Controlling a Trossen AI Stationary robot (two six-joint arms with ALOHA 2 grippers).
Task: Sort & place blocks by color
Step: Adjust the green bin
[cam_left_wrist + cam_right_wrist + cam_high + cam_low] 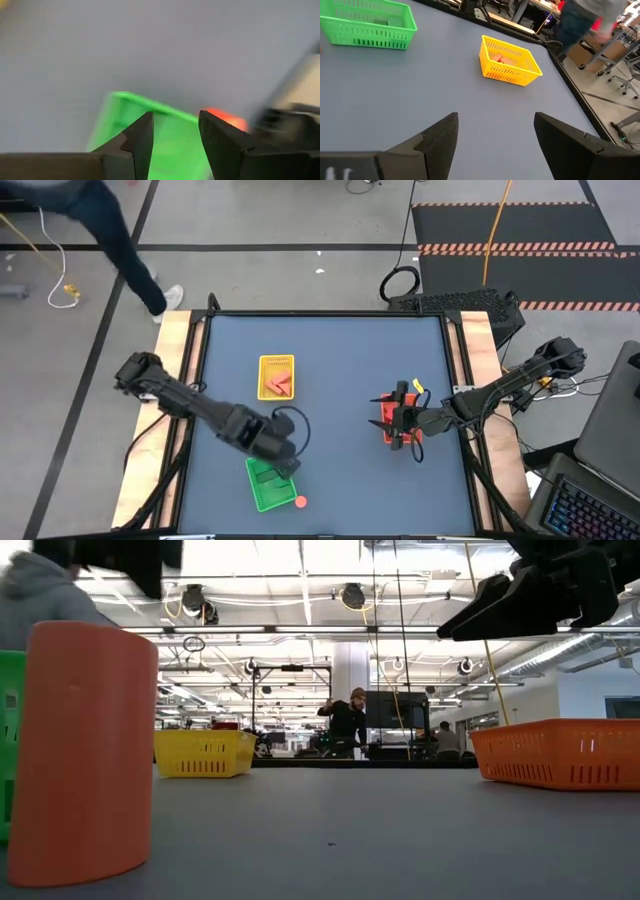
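Dark left gripper (175,142) hanging over the green tray (268,483) near the table's front edge, fingers (141,140) partly apart with nothing between them. Just green mesh showing through the gap in the left wrist view, plus a blurry salmon-pink round block (225,119) past the tray's rim. From above, that same round block (300,501) sitting on the blue-grey table (330,360) just beside the green tray's front corner, outside it. Up close in the low view, standing upright like a fat cylinder (85,750) right by the camera.

Right gripper (495,137) spread wide and empty, parked above the red tray (392,420) on the right side of the table. Bare tabletop between its fingers (442,135) in the right wrist view.

Yellow tray (277,376) further back, roughly mid-table, with a couple of salmon-pink blocks (278,386) lying inside. Something dark-greenish inside the green tray too, can't tell the shape. Contents of the red tray mostly hidden under the right gripper, so no call there.

Person (110,230) walking past the far left corner, off the table. More people in the room behind, seen across the table in the low view.
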